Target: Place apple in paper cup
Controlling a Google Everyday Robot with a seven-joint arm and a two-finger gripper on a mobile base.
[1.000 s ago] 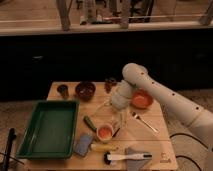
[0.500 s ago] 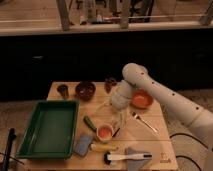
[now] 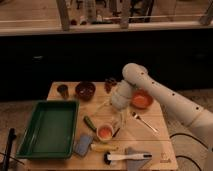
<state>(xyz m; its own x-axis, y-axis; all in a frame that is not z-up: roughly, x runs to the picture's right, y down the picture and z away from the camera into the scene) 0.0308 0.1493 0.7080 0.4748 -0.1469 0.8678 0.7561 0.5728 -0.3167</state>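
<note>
The paper cup (image 3: 99, 130) stands on the wooden table (image 3: 160, 145), in front of its middle. The orange-red apple (image 3: 105, 133) sits inside it and fills its mouth. My gripper (image 3: 117, 121) hangs just above and to the right of the cup, pointing down from the white arm (image 3: 150, 90) that reaches in from the right. Its fingers stand open, with nothing between them, and the apple rests in the cup apart from them.
A green tray (image 3: 49, 127) lies at the left. At the back stand a small dark cup (image 3: 63, 90), a dark brown bowl (image 3: 85, 90) and an orange bowl (image 3: 141, 100). A green vegetable (image 3: 90, 122), blue sponge (image 3: 82, 145), white-handled brush (image 3: 126, 156) and fork (image 3: 145, 122) lie nearby.
</note>
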